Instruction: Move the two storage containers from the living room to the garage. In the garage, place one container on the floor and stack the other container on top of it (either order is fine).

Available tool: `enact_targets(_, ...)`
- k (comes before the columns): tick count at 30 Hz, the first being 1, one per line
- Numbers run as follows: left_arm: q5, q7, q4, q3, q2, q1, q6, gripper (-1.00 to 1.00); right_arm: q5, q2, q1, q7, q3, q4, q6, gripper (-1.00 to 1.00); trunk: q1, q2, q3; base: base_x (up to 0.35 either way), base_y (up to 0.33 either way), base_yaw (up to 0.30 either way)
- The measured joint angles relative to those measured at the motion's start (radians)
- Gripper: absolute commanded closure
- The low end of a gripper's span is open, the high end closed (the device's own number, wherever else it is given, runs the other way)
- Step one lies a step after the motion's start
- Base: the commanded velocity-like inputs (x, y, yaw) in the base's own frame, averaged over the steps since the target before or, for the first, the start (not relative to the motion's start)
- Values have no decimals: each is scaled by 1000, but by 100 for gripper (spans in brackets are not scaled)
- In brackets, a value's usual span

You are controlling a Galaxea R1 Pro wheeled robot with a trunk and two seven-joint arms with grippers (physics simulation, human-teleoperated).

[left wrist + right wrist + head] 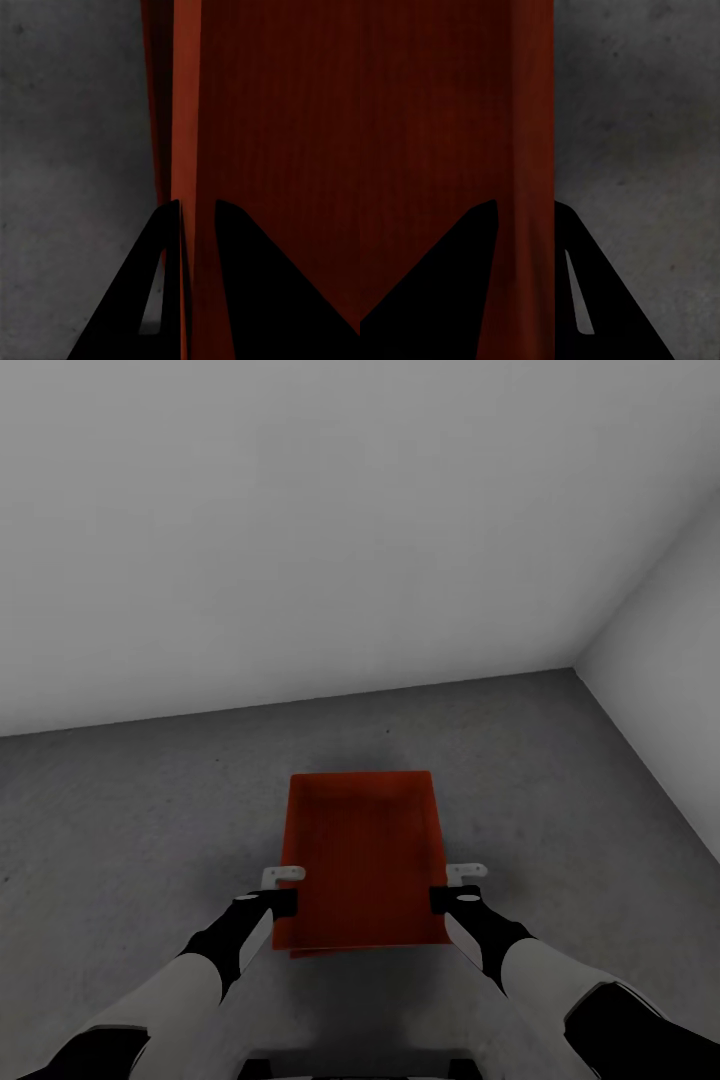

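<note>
An orange-red open-top storage container (362, 850) hangs just above the dark grey concrete floor (130, 830), held level between both arms. My left gripper (283, 890) is shut on its left wall (187, 105), one finger inside and one outside. My right gripper (450, 887) is shut on the right wall (532, 112) in the same way. A thin orange-red edge (310, 952) peeks out under the container's near side, and a darker red wall (156, 112) runs beside the gripped one. This looks like the second container lying right beneath; I cannot tell whether the two touch.
Plain white walls (300, 530) rise ahead and at the right (670, 690), meeting in a corner at the far right. Bare grey concrete spreads to the left and right of the container.
</note>
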Motion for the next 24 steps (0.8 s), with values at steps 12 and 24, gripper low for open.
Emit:
enact_targets(12,0,0,0,0,0,0,0,100,0,0,0,0,0,0,0,100,0,0,0,0,0,0)
enact_targets(24,0,0,0,0,0,0,0,100,0,0,0,0,0,0,0,100,19,-35,-16,0,0,0)
